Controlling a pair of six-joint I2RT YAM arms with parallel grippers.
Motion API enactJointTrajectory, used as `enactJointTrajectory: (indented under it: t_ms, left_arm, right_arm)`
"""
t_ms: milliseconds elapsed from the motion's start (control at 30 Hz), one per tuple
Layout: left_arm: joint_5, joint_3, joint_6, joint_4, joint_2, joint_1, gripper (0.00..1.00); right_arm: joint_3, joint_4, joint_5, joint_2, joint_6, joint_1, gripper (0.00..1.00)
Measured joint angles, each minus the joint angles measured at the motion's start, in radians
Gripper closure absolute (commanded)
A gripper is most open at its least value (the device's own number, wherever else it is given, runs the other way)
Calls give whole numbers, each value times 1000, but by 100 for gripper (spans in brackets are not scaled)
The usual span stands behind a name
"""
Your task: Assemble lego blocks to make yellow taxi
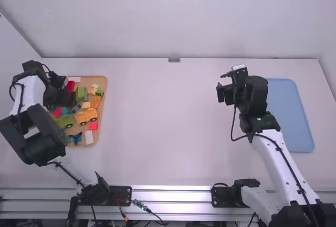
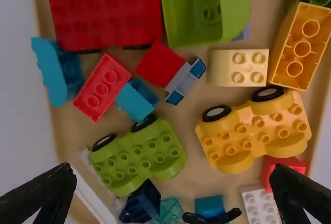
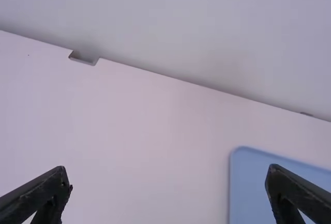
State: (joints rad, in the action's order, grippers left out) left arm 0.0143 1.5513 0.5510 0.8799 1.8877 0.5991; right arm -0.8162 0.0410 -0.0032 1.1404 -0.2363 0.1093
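Observation:
My left gripper [image 1: 68, 92] is over the wooden tray [image 1: 104, 90] of blocks at the table's left; in the left wrist view this gripper [image 2: 172, 175] stands open, nothing between its fingertips. A yellow wheeled base [image 1: 86, 116] lies in the tray; from the left wrist it is the yellow base [image 2: 243, 137] with studs and two black wheels showing. Near it are a pale yellow block [image 2: 238, 68] and an orange-yellow block [image 2: 301, 48] on its side. My right gripper [image 1: 222, 84] hangs open and unloaded left of the blue mat; its own view shows the gripper [image 3: 168, 176] wide apart.
Around them in the tray lie a green wheeled base [image 2: 139, 157], a red wheeled piece [image 2: 106, 14], a green hollow piece [image 2: 204, 6], a red brick [image 2: 102, 87] and several small blocks. A blue mat [image 1: 291, 114] lies at the right. A wall rises behind the table.

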Motion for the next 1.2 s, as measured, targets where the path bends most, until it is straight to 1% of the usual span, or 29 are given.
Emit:
enactJointTrajectory:
  t_ms: [367,800,1200]
  left_arm:
    - [0,0,160,51,0,-2,1]
    - [0,0,355,26,0,-2,1]
    - [0,0,488,-5,0,-2,1]
  right_arm:
    - [0,-18,-19,0,21,0,1]
    - [0,-19,-47,0,26,0,1]
    - [0,-6,-46,0,25,0,1]
